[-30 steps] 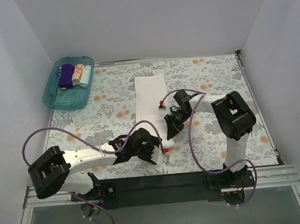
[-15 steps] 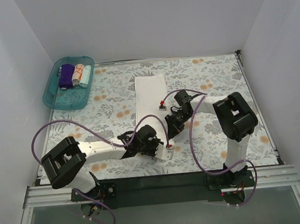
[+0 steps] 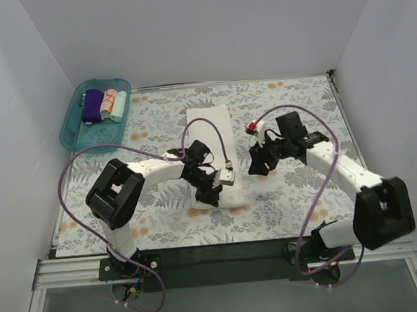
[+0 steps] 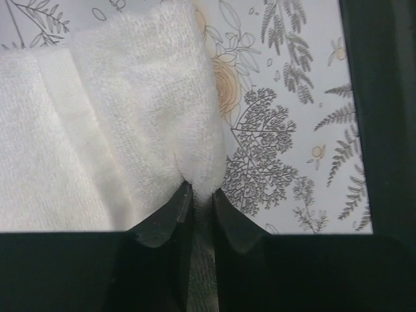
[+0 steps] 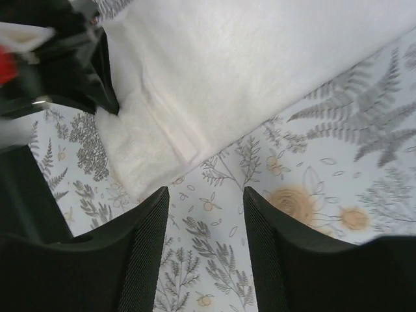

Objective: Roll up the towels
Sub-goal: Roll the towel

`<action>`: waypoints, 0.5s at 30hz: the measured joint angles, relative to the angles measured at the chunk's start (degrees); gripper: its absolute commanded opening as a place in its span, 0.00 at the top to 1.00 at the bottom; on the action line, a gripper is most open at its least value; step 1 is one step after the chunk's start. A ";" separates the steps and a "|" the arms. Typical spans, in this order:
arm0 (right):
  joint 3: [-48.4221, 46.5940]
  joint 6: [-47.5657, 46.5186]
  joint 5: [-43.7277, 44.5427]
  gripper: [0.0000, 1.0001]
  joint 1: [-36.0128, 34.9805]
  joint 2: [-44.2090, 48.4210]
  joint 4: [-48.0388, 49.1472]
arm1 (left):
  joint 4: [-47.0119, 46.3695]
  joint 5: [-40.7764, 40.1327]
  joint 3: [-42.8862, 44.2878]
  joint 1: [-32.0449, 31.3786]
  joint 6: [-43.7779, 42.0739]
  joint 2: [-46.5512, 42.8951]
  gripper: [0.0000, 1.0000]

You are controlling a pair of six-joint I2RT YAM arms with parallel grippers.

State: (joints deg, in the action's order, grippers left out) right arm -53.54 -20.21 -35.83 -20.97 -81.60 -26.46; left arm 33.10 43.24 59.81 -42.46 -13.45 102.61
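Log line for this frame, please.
phase: rolling white towel | left hand: shut on white towel's near end | right hand: open, beside it, over floral sheet | tray: three rolled towels

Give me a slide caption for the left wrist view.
Left jaws pinch the folded end of the white towel, with the floral sheet showing beside it.

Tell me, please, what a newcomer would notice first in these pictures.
A long white towel lies in the middle of the floral sheet, and the left hand is shut on a fold at its near end. The right hand hangs open just to the towel's right, holding nothing. In the far left corner a teal tray holds three small rolled towels.
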 measured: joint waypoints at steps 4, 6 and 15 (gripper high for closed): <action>1.92 -3.17 1.62 0.09 -0.02 13.55 0.76 | 6.56 8.59 3.58 2.51 0.46 5.29 1.00; 2.62 -5.11 1.38 0.05 -0.22 18.73 0.63 | 9.99 12.50 5.16 3.76 0.35 8.26 1.00; 5.14 -12.94 1.22 0.36 -8.24 19.08 -2.34 | 23.17 23.61 12.02 8.59 -0.35 19.78 1.00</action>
State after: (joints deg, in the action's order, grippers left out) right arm -48.40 -33.15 -34.61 -29.21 -62.52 -28.80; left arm 56.27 66.85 71.83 -33.87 -13.80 122.39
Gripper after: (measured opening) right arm 0.672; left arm 0.123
